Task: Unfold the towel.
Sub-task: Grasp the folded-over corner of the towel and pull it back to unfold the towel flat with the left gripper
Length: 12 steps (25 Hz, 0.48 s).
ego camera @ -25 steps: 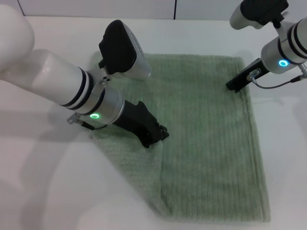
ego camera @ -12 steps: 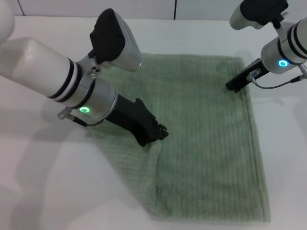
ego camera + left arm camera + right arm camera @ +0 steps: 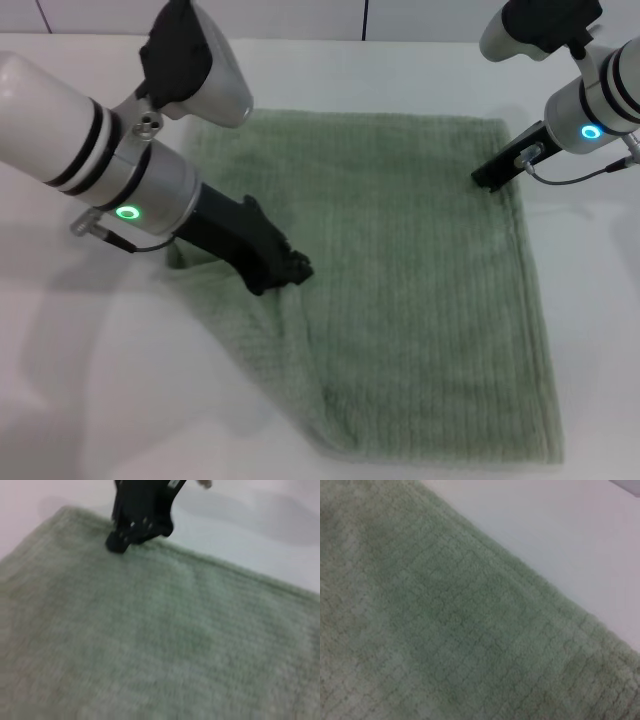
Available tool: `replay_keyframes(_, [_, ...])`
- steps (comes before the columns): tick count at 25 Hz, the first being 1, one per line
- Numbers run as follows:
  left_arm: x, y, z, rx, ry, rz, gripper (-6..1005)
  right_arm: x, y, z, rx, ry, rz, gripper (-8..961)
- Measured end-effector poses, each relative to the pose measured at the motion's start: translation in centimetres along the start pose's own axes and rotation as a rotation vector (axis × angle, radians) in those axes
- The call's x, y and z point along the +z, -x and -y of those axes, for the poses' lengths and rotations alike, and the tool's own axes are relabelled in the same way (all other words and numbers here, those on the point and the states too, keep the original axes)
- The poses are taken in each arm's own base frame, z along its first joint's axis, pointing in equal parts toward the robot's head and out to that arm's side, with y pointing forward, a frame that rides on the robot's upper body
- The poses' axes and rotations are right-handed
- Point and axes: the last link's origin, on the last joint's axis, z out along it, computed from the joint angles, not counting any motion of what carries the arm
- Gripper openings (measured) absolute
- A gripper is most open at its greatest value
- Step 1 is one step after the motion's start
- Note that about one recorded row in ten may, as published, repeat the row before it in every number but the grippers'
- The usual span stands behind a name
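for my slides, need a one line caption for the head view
Left gripper lifting part of a pale sage-green terry towel on a white table, right gripper at the towel's far right corner.

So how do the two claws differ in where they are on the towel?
The left claw sits well inside the towel, by a diagonal crease on its left part; the right claw rests at the far right corner. The left one points to the right and toward the robot, the right one points left. Both are black and touch the cloth.
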Motion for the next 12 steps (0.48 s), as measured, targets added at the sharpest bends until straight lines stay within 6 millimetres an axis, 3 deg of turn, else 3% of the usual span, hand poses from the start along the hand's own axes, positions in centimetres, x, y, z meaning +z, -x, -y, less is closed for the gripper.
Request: replay_keyframes(12, [-1.9, 0.9, -0.5, -0.035, 0.041, 0.030, 61, 0.0, 0.0, 0.0, -0.003, -0.001, -0.001, -1])
